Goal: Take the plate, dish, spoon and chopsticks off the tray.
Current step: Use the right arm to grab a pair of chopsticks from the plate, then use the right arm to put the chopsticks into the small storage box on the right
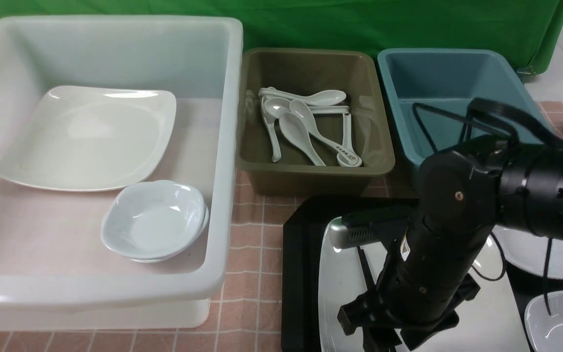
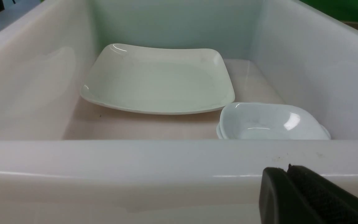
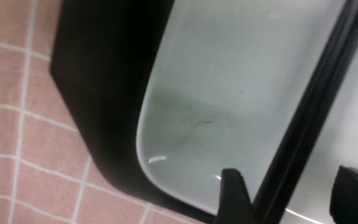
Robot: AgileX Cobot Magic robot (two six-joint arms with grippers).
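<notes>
Right wrist view: chopsticks (image 3: pixel 306 118) (on plate (image 3: pixel 213 93)) between right tool's (image 3: pixel 291 194) open jaws; left tool (image 2: pixel 289 180) closed.

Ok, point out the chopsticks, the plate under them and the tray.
chopsticks (image 3: pixel 309 109): right wrist view, midway along the pair.
plate (image 3: pixel 213 77): right wrist view, bare inner surface.
tray (image 1: pixel 298 274): front view, bare left strip beside the plate.
</notes>
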